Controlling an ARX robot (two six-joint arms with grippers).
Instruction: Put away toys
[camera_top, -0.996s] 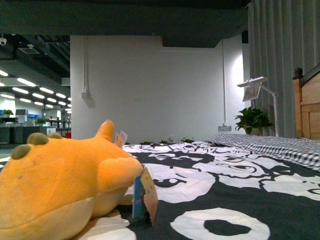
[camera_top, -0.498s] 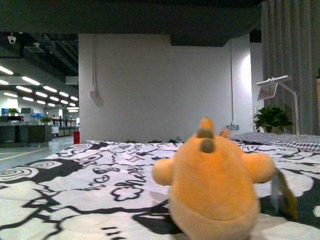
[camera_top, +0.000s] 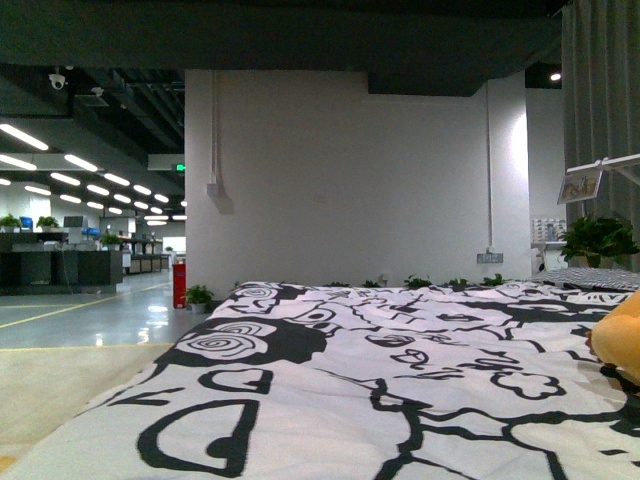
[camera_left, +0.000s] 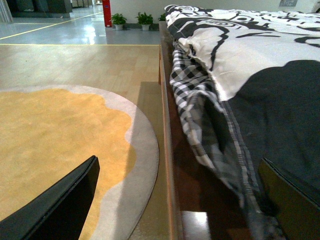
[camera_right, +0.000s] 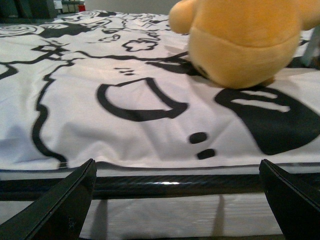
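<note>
Ahead of me, a black-and-white patterned bedcover (camera_top: 330, 380) stretches toward a white wall (camera_top: 350, 180). On my left, a checked sheet (camera_left: 195, 100) hangs over the wooden bed frame (camera_left: 184, 192), beside a round yellow rug (camera_left: 55, 135).

Orange plush (camera_top: 620, 338) on patterned bedspread (camera_top: 340, 390)

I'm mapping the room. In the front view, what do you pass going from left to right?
office desks → red container → small potted plant → wall socket → orange plush toy, cut off by the right edge.
</note>
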